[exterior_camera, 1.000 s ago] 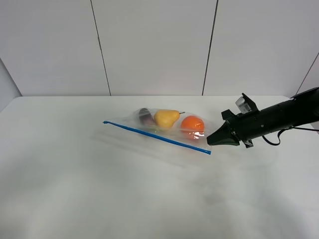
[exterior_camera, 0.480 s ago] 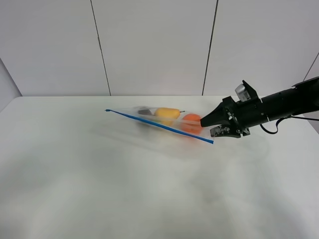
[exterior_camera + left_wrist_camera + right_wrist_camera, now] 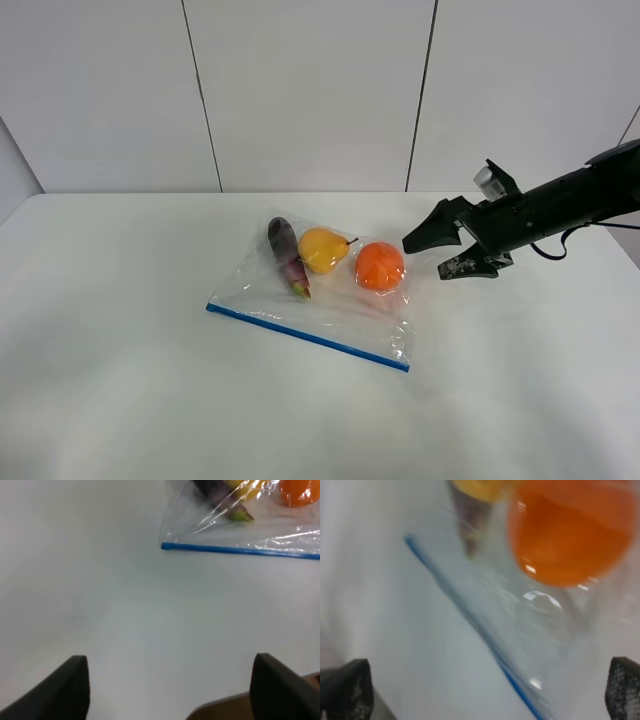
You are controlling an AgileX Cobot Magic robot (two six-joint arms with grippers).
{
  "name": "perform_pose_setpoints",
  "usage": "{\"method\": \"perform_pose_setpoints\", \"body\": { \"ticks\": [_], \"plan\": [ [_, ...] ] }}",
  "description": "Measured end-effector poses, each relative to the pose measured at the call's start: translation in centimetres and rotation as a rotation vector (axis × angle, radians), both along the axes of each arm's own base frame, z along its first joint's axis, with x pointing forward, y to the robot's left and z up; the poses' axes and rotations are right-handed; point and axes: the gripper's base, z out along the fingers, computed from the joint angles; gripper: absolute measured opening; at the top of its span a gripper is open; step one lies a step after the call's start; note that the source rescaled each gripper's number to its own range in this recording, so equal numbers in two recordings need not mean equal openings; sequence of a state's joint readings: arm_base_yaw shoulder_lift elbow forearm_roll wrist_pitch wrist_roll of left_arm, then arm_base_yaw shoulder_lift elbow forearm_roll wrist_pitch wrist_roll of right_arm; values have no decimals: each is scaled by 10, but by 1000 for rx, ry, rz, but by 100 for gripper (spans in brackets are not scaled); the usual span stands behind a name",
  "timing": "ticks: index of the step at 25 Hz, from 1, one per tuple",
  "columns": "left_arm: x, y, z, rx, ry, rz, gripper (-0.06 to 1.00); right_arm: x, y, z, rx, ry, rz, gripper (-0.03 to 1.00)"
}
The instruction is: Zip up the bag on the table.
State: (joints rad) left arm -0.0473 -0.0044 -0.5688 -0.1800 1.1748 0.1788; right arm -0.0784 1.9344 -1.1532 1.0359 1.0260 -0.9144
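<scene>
The bag (image 3: 320, 300) lies flat on the white table (image 3: 120, 380) before grey wall panels (image 3: 300, 90), both grippers' fingers wide

The smooth white tabletop (image 3: 130, 380) lay bare on my left side and along the near edge, open for either of my arms. The clear crinkly plastic zip bag (image 3: 320, 300) with its orange, pear and eggplant was the one obstacle, lying flat mid-table, just beside my spread right gripper (image 3: 440, 255), which hung above the surface.
</scene>
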Motion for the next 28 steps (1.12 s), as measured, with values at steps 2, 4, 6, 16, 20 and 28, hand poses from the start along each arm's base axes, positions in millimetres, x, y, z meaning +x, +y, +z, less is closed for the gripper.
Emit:
{"method": "perform_pose_setpoints", "body": {
  "ticks": [2, 4, 6, 16, 20, 28],
  "plan": [
    [0, 0, 0, 0, 0, 0, 100, 3, -6, 6, -90, 20, 19, 100],
    [0, 0, 0, 0, -1, 0, 100, 7, -12, 13, -172, 59, -7, 100],
    [0, 0, 0, 0, -1, 0, 100, 10, -21, 17, -274, 99, -34, 100],
    [0, 0, 0, 0, -1, 0, 100, 8, -62, 19, -733, 226, -183, 100],
    [0, 0, 0, 0, -1, 0, 100, 6, -74, 29, -858, 208, -229, 100],
    [0, 0, 0, 0, -1, 0, 100, -3, -79, 58, -913, 149, -290, 100]
  ]
}}
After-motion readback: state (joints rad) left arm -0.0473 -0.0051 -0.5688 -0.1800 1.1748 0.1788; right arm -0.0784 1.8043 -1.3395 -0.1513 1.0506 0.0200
